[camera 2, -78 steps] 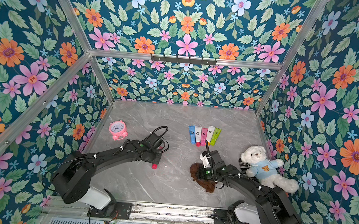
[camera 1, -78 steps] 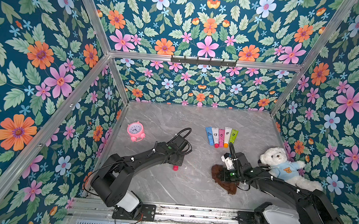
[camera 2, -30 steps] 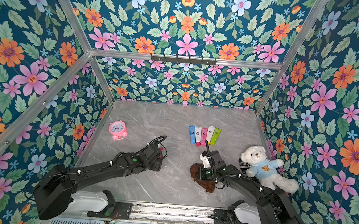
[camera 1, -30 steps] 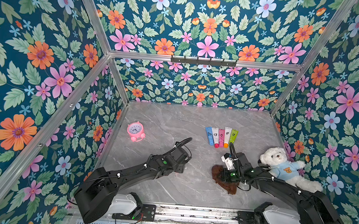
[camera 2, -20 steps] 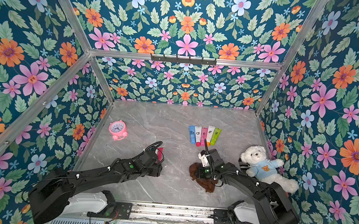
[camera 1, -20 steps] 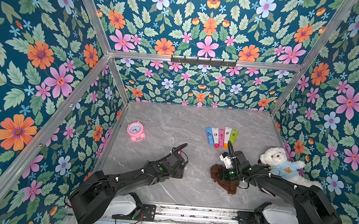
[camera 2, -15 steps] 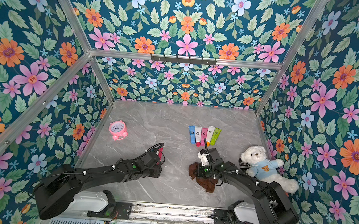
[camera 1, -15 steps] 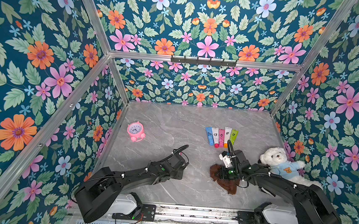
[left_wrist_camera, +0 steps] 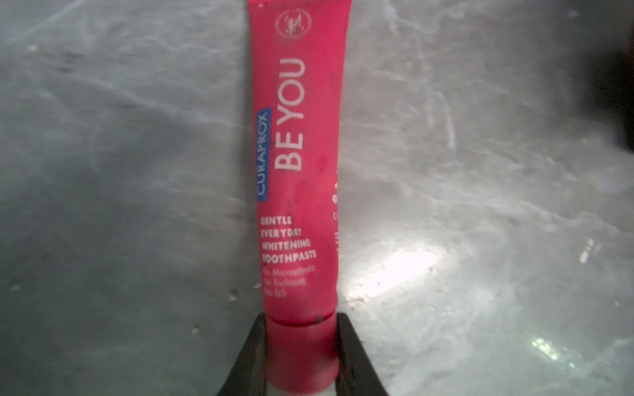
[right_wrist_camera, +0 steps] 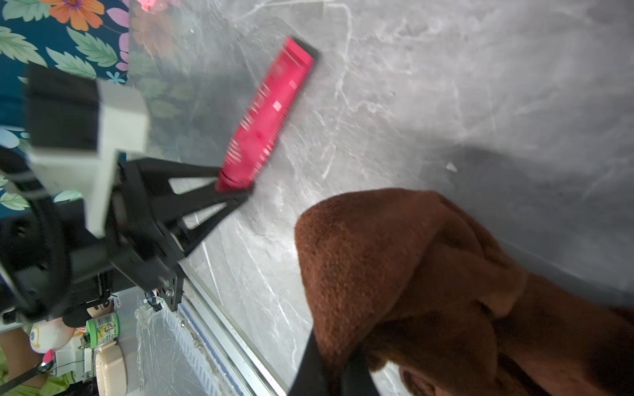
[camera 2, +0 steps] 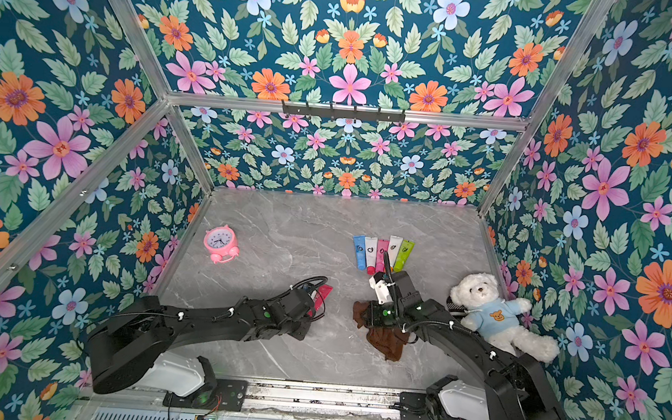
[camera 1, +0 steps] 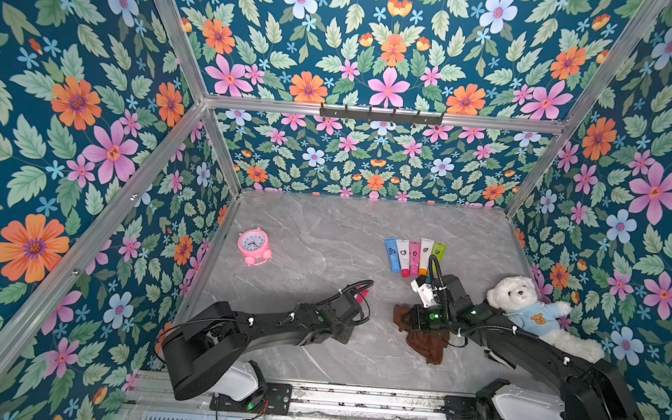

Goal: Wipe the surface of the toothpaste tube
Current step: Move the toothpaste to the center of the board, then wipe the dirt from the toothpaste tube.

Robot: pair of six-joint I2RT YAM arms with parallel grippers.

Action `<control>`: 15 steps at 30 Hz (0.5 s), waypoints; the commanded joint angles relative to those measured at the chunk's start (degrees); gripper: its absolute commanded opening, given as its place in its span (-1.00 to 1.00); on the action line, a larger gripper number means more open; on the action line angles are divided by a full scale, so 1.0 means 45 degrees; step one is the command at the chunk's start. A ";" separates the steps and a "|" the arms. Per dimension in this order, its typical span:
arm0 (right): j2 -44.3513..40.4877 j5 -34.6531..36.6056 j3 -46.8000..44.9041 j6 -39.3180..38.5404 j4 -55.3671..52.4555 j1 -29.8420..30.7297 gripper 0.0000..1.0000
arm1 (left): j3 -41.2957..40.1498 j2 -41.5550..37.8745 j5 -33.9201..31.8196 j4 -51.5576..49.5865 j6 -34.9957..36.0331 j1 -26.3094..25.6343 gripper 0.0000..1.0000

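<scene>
One toothpaste tube (left_wrist_camera: 298, 171), cap end pinched in left hand (left_wrist_camera: 302, 322).

A pink alarm clock (camera 1: 254, 247) stands on the grey marbled desk (camera 1: 325, 226) near the left wall, well apart from a row of five small tubes (camera 1: 414, 256) lying side by side, blue, white, pink, white and green, with their caps toward the front edge. A white teddy bear (camera 1: 531, 308) in a light blue top lies by the right wall, near the tubes. Floral wallpaper (camera 1: 379, 58) of pink, orange and blue flowers on dark teal covers every wall between aluminium frame bars, and a black hook rail (camera 1: 380, 115) runs along the back bar.
</scene>
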 commanded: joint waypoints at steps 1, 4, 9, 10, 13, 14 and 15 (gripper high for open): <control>0.0047 0.0417 0.0443 -0.0589 -0.0326 0.0004 -1.00 | 0.0613 0.0726 0.0546 0.0408 0.1453 -0.0520 -0.88; 0.0576 0.0528 0.1004 -0.0726 -0.0083 -0.0017 -1.00 | 0.1030 0.1293 0.0576 0.0468 0.1797 -0.0942 -0.93; 0.2612 0.0116 0.1862 -0.0625 0.1064 -0.0015 -1.00 | 0.0866 0.1500 0.0674 0.0992 0.2026 -0.1300 -0.98; 0.3081 0.0009 0.2030 -0.0692 0.1161 -0.0015 -1.00 | 0.0837 0.1531 0.0594 0.1009 0.2036 -0.1377 -0.99; 0.4282 -0.0117 0.2357 -0.0881 0.1270 -0.0015 -1.00 | 0.0618 0.1590 0.0379 0.1145 0.1933 -0.1521 -1.00; 0.4595 -0.0097 0.2360 -0.0895 0.1370 -0.0015 -1.00 | 0.0532 0.1599 0.0425 0.1254 0.1917 -0.1535 -1.00; 0.4926 -0.0107 0.2334 -0.0912 0.1517 -0.0015 -1.00 | 0.0407 0.1555 0.0440 0.1422 0.1873 -0.1572 -1.00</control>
